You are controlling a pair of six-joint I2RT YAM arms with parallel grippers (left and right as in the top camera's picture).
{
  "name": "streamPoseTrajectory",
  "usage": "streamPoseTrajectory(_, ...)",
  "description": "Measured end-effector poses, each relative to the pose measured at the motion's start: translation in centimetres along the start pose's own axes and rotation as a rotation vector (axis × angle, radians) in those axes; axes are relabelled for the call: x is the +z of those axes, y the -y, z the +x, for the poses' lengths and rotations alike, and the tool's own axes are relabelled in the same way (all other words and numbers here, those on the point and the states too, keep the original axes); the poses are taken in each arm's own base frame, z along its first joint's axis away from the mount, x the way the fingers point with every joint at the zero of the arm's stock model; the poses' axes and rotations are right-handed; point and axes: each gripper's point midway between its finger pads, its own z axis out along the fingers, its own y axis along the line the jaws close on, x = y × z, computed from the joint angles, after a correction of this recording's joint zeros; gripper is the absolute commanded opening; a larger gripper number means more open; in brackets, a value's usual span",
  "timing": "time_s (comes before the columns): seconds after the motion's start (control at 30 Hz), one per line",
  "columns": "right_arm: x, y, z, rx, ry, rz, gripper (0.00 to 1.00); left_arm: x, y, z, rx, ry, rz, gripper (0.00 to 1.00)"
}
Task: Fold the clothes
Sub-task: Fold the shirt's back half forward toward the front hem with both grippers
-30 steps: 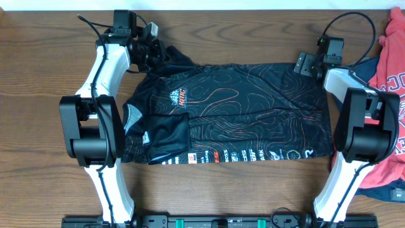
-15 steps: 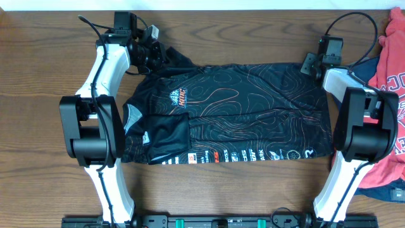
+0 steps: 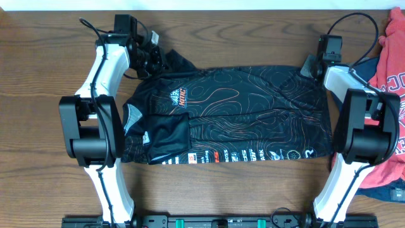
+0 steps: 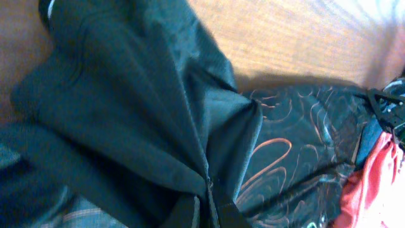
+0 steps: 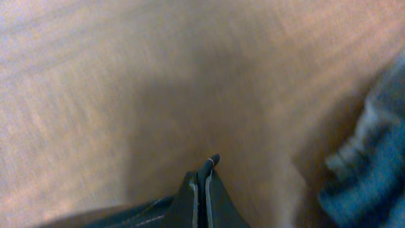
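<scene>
At the far edge, left gripper (image 3: 155, 57) and right gripper (image 3: 308, 66) pinch the jersey (image 3: 240, 107)

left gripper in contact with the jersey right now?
Touching. The left wrist view shows it: the left gripper is shut on the jersey, whose black fabric pulls into folds that converge between its fingers.

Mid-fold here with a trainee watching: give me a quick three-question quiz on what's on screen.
1. Multiple choice: the jersey is (A) spread out on the table, (B) bundled into a ball, (C) hanging off the edge.
2. True or false: the right gripper stands wide open.
3. Fill in: the left gripper pinches black ____.
Key: 1 A; 2 false; 3 fabric, the jersey's.
</scene>
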Motion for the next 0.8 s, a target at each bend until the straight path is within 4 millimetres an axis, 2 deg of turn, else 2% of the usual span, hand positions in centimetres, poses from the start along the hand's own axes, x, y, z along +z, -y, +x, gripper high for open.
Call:
streamPoseTrajectory(0.1,-1.1,0.5,1.1,-0.01,-0.057,0.018,0.01,-0.7,-0.6,1.1,-0.051,-0.042,-0.002,0.06)
streamPoseTrajectory(0.2,-2.8,1.3,2.6,-0.023,-0.128,0.042,0.01,-2.5,-1.0,2.5,-0.105,-0.085,0.001,0.06)
streamPoseTrajectory(0.27,-4.8,1.9,3.3,-0.032,-0.175,0.057,0.01,-4.2,-0.9,3.8,-0.129,-0.116,0.001,0.06)
streamPoseTrajectory(0.4,-10.1,3.2,4.4,-0.056,-0.254,0.089,0.01,-7.5,-0.1,6.8,-0.148,-0.182,-0.005,0.06)
streamPoseTrajectory(0.53,-14.1,5.1,5.7,-0.08,-0.316,0.156,0.01,-9.0,0.5,9.8,-0.147,-0.273,-0.011,0.06)
streamPoseTrajectory(0.63,-15.3,6.5,7.0,-0.106,-0.374,0.218,0.01,-9.7,0.3,11.8,-0.154,-0.351,-0.032,0.06)
streamPoseTrajectory(0.8,-16.1,7.5,8.3,-0.143,-0.441,0.263,0.01,-10.6,-0.8,14.0,-0.165,-0.439,-0.111,0.06)
